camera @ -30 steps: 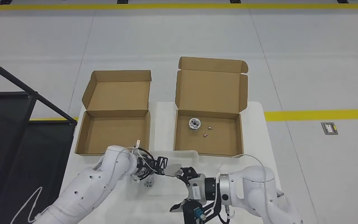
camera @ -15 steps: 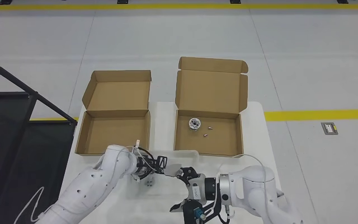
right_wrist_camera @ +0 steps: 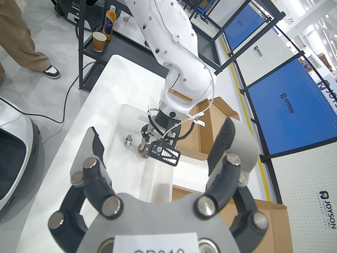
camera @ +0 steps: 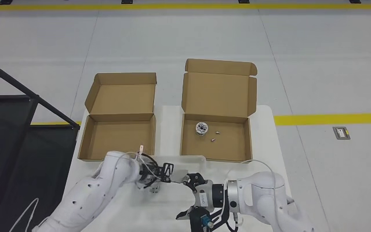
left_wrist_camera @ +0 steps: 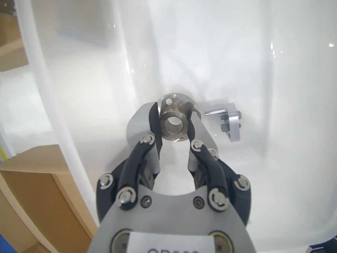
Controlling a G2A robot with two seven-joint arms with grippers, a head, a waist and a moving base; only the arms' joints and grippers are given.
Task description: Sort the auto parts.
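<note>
My left gripper (left_wrist_camera: 172, 130) is shut on a round metal flanged hub (left_wrist_camera: 172, 122) inside a clear plastic tray (left_wrist_camera: 39, 80). Whether the hub rests on the tray floor or hangs just above it, I cannot tell. A small silver bracket with a pin (left_wrist_camera: 229, 123) lies in the tray beside the hub. From above, the left gripper (camera: 156, 177) is over the tray (camera: 194, 159) at the table's front. My right gripper (camera: 185, 197) is close beside it, open with nothing between its fingers. In the right wrist view, the right gripper (right_wrist_camera: 163, 143) faces the hub (right_wrist_camera: 143, 153) and bracket (right_wrist_camera: 129, 142).
Two open cardboard boxes stand behind the tray. The left box (camera: 116, 139) looks bare inside. The right box (camera: 232, 145) holds a round part (camera: 200, 127) and small screws (camera: 215, 136). A black rack (camera: 35, 110) stands left of the table.
The left arm has shifted slightly and its gripper has drawn back a little over the tray. The right arm has kept still.
</note>
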